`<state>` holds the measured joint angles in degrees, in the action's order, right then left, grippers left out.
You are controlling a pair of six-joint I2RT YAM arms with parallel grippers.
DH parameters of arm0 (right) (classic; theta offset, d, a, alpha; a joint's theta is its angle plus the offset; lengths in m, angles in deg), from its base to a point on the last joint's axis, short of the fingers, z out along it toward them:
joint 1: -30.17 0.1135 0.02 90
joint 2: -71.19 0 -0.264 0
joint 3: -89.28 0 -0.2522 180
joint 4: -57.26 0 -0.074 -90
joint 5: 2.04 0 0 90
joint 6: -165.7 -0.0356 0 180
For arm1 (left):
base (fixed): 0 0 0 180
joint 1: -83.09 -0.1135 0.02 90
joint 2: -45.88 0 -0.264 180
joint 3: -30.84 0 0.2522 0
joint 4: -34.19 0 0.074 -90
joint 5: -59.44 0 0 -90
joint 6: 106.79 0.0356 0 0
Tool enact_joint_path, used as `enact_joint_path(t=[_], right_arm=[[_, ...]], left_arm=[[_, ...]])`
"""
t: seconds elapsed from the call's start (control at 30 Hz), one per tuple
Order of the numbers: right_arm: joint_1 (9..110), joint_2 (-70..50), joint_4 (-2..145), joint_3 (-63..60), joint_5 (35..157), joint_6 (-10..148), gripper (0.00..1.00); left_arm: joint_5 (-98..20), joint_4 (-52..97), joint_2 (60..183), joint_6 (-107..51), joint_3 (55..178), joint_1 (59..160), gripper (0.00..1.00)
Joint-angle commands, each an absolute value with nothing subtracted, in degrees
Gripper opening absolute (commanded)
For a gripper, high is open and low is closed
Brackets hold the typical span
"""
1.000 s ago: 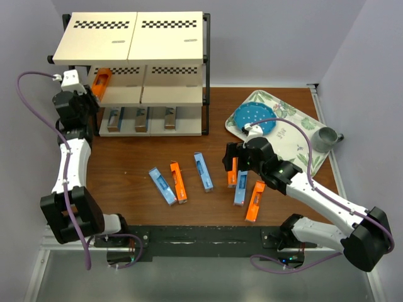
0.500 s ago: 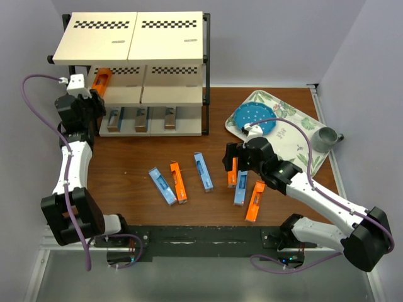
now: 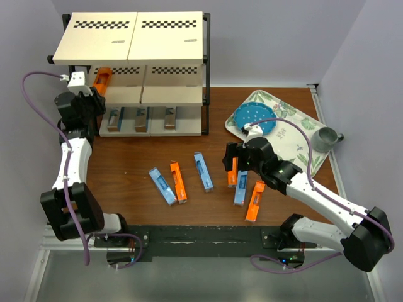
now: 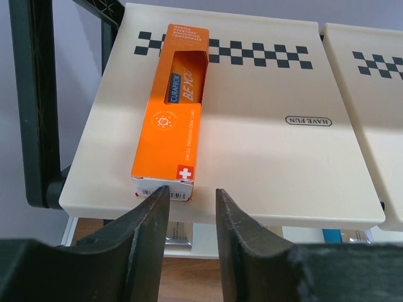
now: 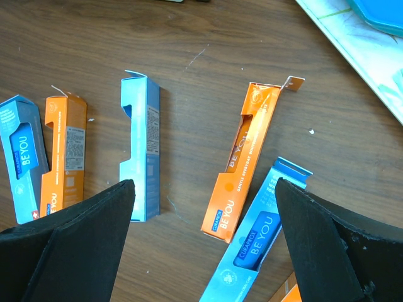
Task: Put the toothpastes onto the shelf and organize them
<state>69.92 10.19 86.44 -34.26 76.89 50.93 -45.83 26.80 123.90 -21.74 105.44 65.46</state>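
Note:
The shelf [image 3: 132, 38] stands at the back left. An orange toothpaste carton [image 4: 173, 107] lies on the left end of its middle board [image 4: 264, 145]; it also shows in the top view [image 3: 101, 80]. My left gripper [image 4: 192, 192] is narrowly open and empty, just in front of that carton's near end. Three silver-grey cartons [image 3: 141, 119] sit on the bottom tier. My right gripper [image 5: 204, 189] is wide open and empty above the table, over an orange carton [image 5: 242, 160] and a light blue one [image 5: 255, 242]. Other cartons lie loose on the table: light blue [image 3: 162, 185], orange [image 3: 179, 182], light blue [image 3: 203, 171], orange [image 3: 255, 201].
A floral tray [image 3: 296, 135] with a blue plate [image 3: 253, 116] lies at the right, and a grey cup [image 3: 324, 138] stands on it. The shelf's black frame post [image 4: 31, 94] is close on the left of my left gripper.
My left wrist has shifted slightly to the right. The orange carton stays on the middle board. The right arm has not moved.

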Motion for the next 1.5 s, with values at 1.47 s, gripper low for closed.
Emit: enact_joint_path(t=[1.47], right_arm=[[70.1, 10.9, 84.6, -34.5, 75.1, 52.1, 0.97]], left_arm=[[-48.6, 37.3, 125.1, -20.3, 104.2, 64.5, 0.55]])
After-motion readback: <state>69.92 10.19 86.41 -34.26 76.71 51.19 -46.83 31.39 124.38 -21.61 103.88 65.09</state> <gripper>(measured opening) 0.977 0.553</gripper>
